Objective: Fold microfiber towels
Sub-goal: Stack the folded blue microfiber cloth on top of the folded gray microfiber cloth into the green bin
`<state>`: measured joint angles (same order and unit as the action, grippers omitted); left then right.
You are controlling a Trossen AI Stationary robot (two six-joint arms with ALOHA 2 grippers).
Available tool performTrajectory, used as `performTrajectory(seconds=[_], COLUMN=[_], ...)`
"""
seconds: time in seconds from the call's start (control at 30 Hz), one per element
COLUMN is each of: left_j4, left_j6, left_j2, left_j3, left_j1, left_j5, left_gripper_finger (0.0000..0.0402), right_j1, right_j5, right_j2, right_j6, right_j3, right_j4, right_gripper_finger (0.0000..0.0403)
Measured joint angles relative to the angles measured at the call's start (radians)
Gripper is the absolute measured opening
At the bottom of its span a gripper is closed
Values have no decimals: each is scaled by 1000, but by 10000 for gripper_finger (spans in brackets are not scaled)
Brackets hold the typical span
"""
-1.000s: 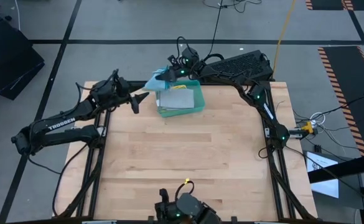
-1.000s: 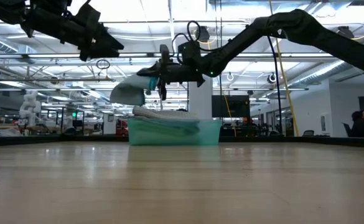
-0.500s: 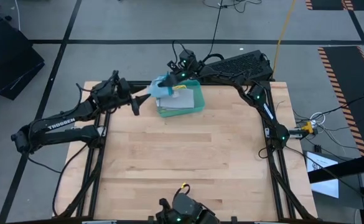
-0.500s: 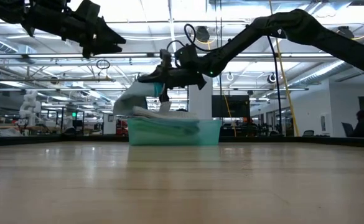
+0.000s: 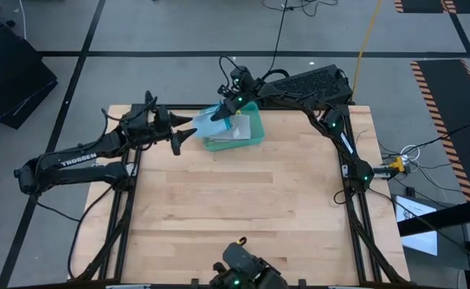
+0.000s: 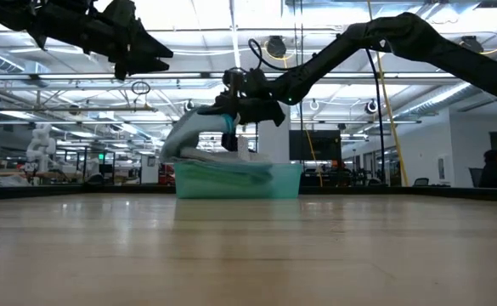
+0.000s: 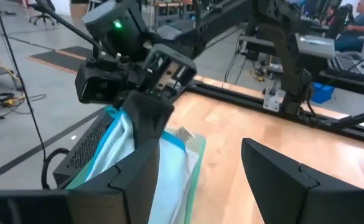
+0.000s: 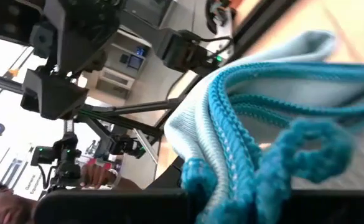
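A teal tray (image 5: pixel 255 138) stands at the table's far middle with a stack of folded towels (image 5: pixel 236 128) in it. My right gripper (image 5: pixel 222 115) hangs over the tray's left part, shut on a light blue towel (image 6: pixel 189 134), which slopes down from it onto the stack. The towel's blue stitched hem (image 8: pixel 231 143) fills the right wrist view. My left gripper (image 5: pixel 185 128) stands open in the air just left of the tray, pointing at the towel, with nothing between its fingers (image 7: pixel 132 180). My right gripper pinches the light blue towel at its stitched hem (image 8: pixel 222 134), where several layers are bunched together. The fingers reach in from the table's far right, nearly level, tipped a little down. The towel hangs slack below them, its lower end (image 6: pixel 183 155) on the stack in the tray.
Bare wooden tabletop (image 5: pixel 235 201) spreads from the tray to the near edge. A black keyboard-like block (image 5: pixel 315 84) sits behind the far right corner. A person (image 6: pixel 494 166) sits in the room beyond the table.
My right gripper has tipped downward and rolled, sinking a little over the tray. The light blue towel, which hung out in the air past the tray's far left corner, has swung in and now slopes down onto the stack.
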<state>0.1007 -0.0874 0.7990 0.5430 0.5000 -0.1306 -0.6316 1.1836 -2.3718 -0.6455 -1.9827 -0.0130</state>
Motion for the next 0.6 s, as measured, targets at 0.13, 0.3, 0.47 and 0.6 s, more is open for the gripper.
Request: performTrajectory(seconds=[0.13, 0.3, 0.47, 0.6], left_j4=[-45, -87, -80, -72], left_j6=[-3, -4, -4, -4], left_j2=[3, 16, 39, 55], left_j3=[0, 0, 0, 1], left_j1=[-11, -27, -47, -58], left_j5=[20, 51, 55, 57], left_gripper_finger=[227, 227, 227, 227], right_j1=[-18, -37, -55, -70], right_j5=[-2, -2, 1, -35], right_j2=[7, 30, 69, 93], right_j6=[69, 116, 146, 237], right_j3=[0, 1, 0, 0], right_j4=[-109, -189, -225, -330], right_gripper_finger=[11, 11, 11, 11])
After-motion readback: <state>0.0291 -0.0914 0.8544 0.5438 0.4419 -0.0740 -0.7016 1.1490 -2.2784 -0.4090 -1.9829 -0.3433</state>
